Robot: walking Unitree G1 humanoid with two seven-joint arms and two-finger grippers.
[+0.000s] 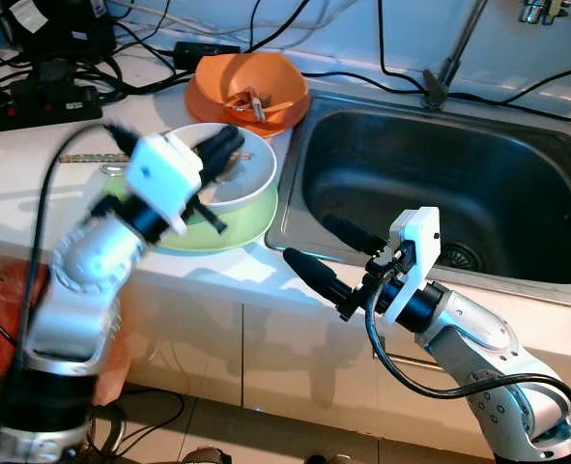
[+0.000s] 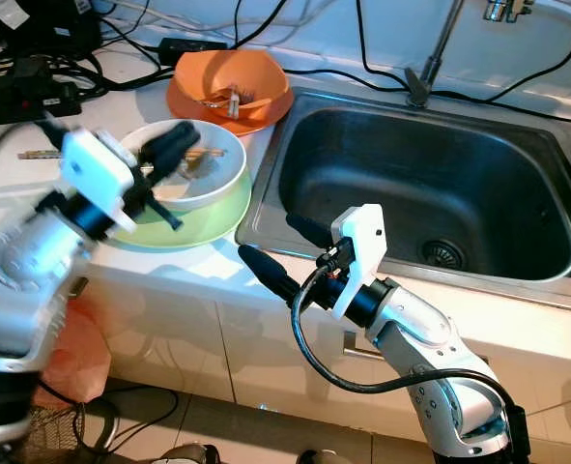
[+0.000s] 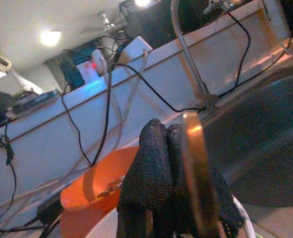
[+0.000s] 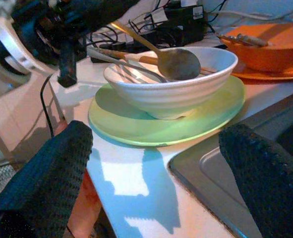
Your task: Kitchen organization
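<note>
Currently on the tabletop (image 1: 34,164): white bowl (image 1: 251,188) seated on a green plate (image 1: 237,232), just beside the sink (image 1: 440,184); orange bowl (image 1: 251,82) behind them, holding small utensils. Spoon held over the white bowl. Left hand (image 1: 217,155): over the white bowl, fingers pressed together on the spoon's handle. Right hand (image 1: 328,256): fingers spread apart, holding nothing, at the tabletop's front edge near the sink corner, pointed toward the plate.

A white kitchen counter (image 1: 34,184) carried a green plate (image 4: 136,126) beside the steel sink (image 1: 440,184) set into it. An orange bowl (image 1: 266,82) sat on the counter just behind the plate, with a black power strip (image 1: 34,101) and tangled cables (image 1: 150,53) further back.
</note>
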